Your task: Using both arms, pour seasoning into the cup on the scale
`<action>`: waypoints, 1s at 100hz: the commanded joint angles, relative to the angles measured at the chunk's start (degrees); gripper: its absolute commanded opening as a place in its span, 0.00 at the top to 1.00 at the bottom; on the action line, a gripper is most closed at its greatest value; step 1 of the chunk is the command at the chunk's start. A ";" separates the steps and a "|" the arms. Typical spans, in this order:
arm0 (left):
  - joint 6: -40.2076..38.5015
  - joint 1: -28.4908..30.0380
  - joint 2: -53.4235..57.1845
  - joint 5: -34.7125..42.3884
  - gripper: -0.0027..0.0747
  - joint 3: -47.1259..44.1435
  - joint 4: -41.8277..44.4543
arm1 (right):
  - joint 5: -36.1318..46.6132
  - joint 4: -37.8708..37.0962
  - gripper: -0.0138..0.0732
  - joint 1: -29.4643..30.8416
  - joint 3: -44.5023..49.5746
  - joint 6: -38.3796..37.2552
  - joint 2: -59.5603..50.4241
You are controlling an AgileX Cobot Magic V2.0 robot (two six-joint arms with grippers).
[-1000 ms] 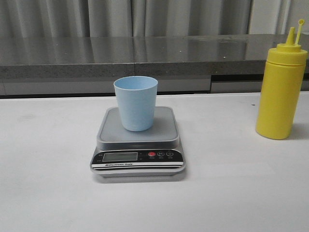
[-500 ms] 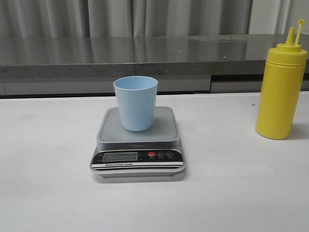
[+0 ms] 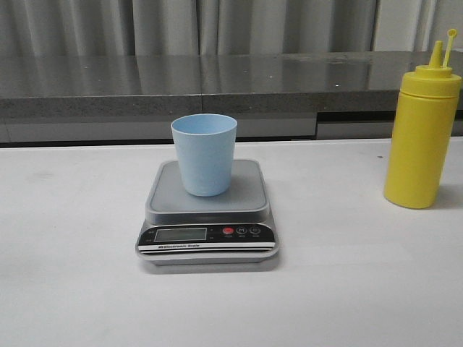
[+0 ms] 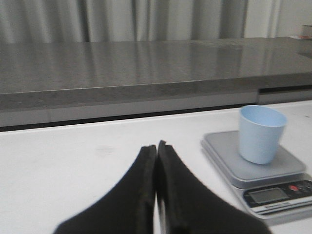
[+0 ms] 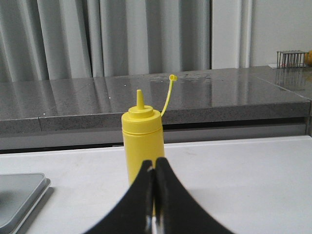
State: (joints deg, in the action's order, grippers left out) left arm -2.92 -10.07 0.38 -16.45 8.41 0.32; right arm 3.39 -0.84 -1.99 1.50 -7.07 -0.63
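The pale blue cup (image 3: 204, 153) stands upright on the scale (image 3: 207, 211) in the middle of the white table. The yellow seasoning bottle (image 3: 421, 137) stands upright at the right, its tethered nozzle cap hanging open. Neither gripper shows in the front view. In the left wrist view my left gripper (image 4: 156, 146) is shut and empty, short of the cup (image 4: 260, 133) and the scale (image 4: 225, 159), which lie off to one side. In the right wrist view my right gripper (image 5: 154, 162) is shut and empty, pointing at the seasoning bottle (image 5: 141, 134) a little beyond it.
A grey stone counter (image 3: 217, 83) with curtains behind it runs along the table's far edge. A small wire rack (image 5: 291, 59) stands on that counter at the far right. The scale's corner (image 5: 19, 195) shows in the right wrist view.
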 commanded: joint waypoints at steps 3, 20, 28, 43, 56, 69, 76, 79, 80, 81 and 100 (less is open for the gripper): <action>0.09 6.06 0.79 9.59 0.99 -2.26 -1.61 | 4.81 -0.27 0.92 0.34 -0.92 0.04 -1.28; 12.30 13.03 0.79 15.57 0.99 -7.39 -10.26 | 4.81 -0.27 0.92 0.34 -0.92 0.04 -1.28; 11.29 14.70 1.21 16.77 0.99 -9.57 -10.26 | 4.81 -0.27 0.92 0.34 -0.92 0.04 -1.28; 8.73 14.99 1.68 12.89 0.99 -10.73 -7.24 | 4.81 -0.27 0.92 0.34 -0.92 0.04 -1.28; 3.70 14.99 1.68 12.05 0.99 -10.73 -2.73 | 4.81 -0.27 0.92 0.34 -0.92 0.04 -1.28; 3.70 14.99 1.68 11.16 0.99 -10.73 -2.73 | 4.81 -0.27 0.92 0.34 -0.92 0.04 -1.28; 3.82 14.99 1.68 11.28 0.99 -10.73 -2.83 | 4.81 -0.27 0.92 0.34 -0.92 0.04 -1.28; 3.82 14.99 1.68 11.39 0.99 -10.73 -2.96 | 4.81 -0.27 0.92 0.34 -0.92 0.04 -1.28; 3.82 14.99 1.68 11.39 0.99 -10.73 -2.96 | 4.81 -0.27 0.92 0.34 -0.92 0.04 -1.28; 3.82 14.99 1.68 11.39 0.99 -10.73 -2.96 | 4.81 -0.27 0.92 0.34 -0.92 0.04 -1.28; 3.82 14.99 1.58 11.27 0.99 -10.73 -2.96 | 4.81 -0.27 0.92 0.34 -0.92 0.04 -1.28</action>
State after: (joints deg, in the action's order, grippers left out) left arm 1.40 4.88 0.38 -9.46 -0.06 -2.55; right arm 3.39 -0.84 -1.99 1.50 -7.07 -0.63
